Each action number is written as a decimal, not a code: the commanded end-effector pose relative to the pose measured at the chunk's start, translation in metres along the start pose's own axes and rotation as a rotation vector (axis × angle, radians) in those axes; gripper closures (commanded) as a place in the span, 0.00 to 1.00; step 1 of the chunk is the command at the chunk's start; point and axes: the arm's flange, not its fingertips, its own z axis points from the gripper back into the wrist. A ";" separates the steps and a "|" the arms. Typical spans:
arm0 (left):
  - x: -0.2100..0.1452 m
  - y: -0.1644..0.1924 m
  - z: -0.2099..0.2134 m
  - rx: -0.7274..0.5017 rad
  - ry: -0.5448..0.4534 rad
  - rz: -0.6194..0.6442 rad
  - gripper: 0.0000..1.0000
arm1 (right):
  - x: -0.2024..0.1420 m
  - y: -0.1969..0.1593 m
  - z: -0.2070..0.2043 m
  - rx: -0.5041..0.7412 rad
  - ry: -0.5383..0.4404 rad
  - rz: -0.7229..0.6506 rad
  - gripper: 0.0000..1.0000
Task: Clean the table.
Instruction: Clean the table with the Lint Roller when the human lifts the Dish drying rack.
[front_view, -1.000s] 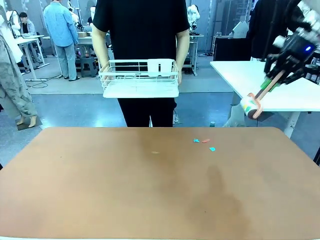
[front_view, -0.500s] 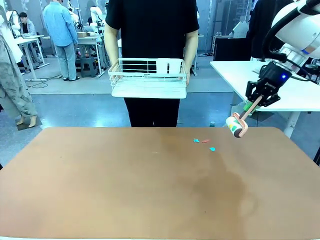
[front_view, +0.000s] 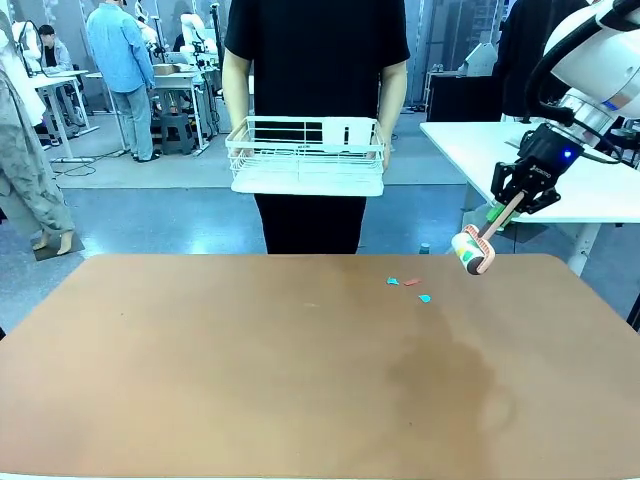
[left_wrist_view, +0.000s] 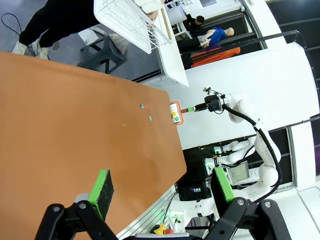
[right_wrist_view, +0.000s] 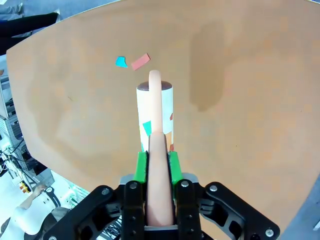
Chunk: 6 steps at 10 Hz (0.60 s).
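A person (front_view: 315, 60) in a black top stands at the far side, holding a white wire basket (front_view: 305, 160) level at the waist. Far right stands a white desk (front_view: 470, 150). Far left, a bystander (front_view: 122, 70) in a blue shirt faces away on the grey floor (front_view: 150, 215).

Looked like a robotics lab, the big open-hall kind. A white robot arm (front_view: 600, 50) hung over the table (front_view: 200, 380), and a white-topped workbench (front_view: 540, 160) stood beside it. Loose cables (front_view: 80, 165) trailed across the grey floor (front_view: 150, 215), and people (front_view: 120, 60) were busy around cluttered desks (front_view: 60, 82) further back.
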 end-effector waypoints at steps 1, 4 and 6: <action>0.000 -0.002 0.003 -0.020 -0.008 -0.006 0.00 | 0.011 -0.014 -0.021 0.049 -0.018 0.032 0.79; 0.000 -0.002 0.003 -0.020 -0.008 -0.006 0.00 | 0.019 -0.035 -0.053 0.092 -0.066 0.061 0.79; 0.000 -0.002 0.003 -0.020 -0.008 -0.006 0.00 | 0.027 -0.050 -0.058 0.104 -0.033 0.044 0.79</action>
